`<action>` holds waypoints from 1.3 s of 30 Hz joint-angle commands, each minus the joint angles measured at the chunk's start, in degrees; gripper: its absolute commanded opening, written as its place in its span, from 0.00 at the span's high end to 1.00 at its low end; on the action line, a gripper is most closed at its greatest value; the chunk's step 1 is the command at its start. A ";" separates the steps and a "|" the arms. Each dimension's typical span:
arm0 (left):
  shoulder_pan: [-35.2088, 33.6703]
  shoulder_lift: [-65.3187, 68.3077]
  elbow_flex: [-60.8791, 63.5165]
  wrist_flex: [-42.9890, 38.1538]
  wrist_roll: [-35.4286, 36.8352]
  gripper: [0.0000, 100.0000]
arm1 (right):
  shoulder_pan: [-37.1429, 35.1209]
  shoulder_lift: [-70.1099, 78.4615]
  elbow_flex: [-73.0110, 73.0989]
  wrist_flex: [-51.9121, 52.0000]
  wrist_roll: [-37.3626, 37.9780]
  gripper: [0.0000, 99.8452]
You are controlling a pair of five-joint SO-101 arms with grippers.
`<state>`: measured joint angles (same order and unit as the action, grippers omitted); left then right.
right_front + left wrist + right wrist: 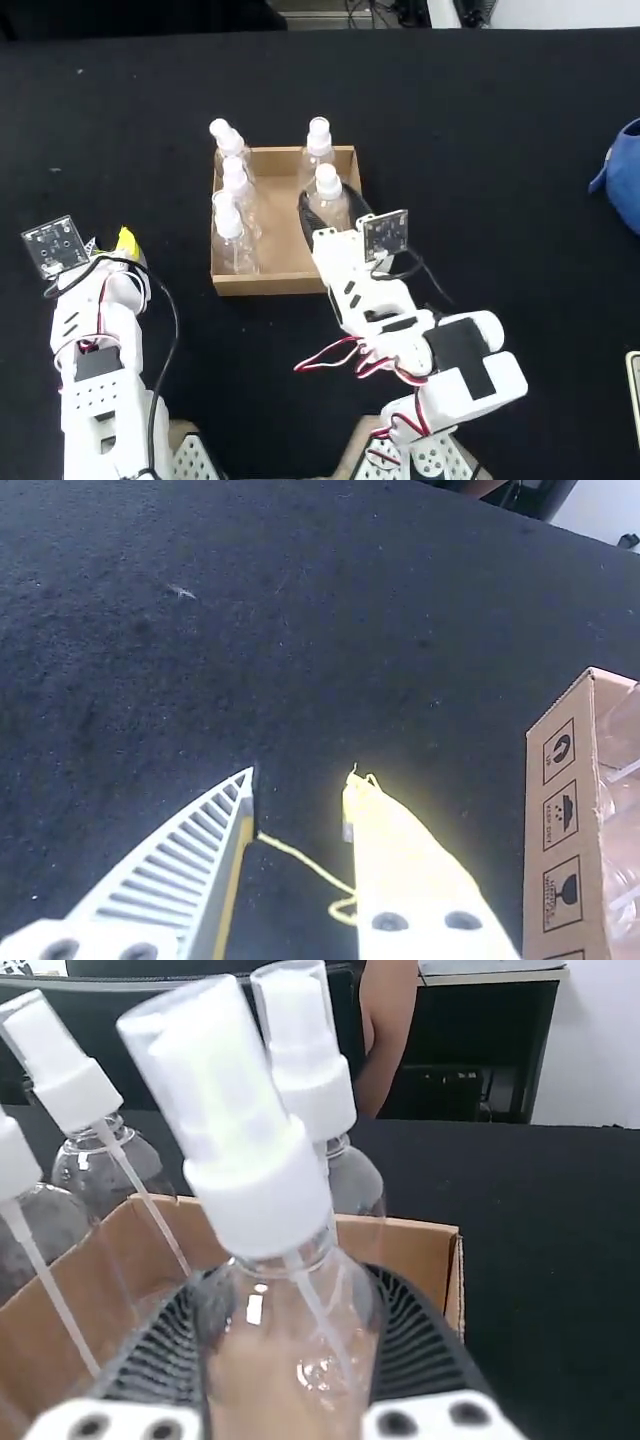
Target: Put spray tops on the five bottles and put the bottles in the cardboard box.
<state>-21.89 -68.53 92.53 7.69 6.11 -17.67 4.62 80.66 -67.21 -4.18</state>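
Likely light, stiff, slippery: bottle (328,200) clamped mid-body in right jaws, at the cardboard box (270,283). Left jaws apart, empty.

Right wrist cam: gripped bottle (275,1340) runs off frame, base cut. Edge bottle (8,1160) sliced by the frame, just cap + a bit of shoulder. Left wrist cam: cardboard box (565,820) cropped, contents a blur. High cam: blue thing (625,175) half off frame, can't ID; gripped bottle's lower body tucked under the right arm (370,290).
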 commanded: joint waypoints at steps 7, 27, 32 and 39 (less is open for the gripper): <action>-0.13 -0.79 -0.40 -0.97 0.44 0.97 | -0.79 -0.40 -2.42 -1.67 0.79 0.99; -0.13 -0.79 -0.40 -1.05 0.44 0.97 | -2.02 0.04 -2.15 -1.32 0.88 0.82; -0.13 -0.79 -0.40 -1.05 0.44 0.97 | -2.81 -0.13 -1.71 -1.32 0.88 0.82; -0.13 -0.79 -0.40 -1.05 0.44 0.97 | -5.01 0.04 -1.01 -1.41 2.55 0.82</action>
<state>-21.89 -68.53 92.53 7.69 6.11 -21.71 4.62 80.57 -67.38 -3.30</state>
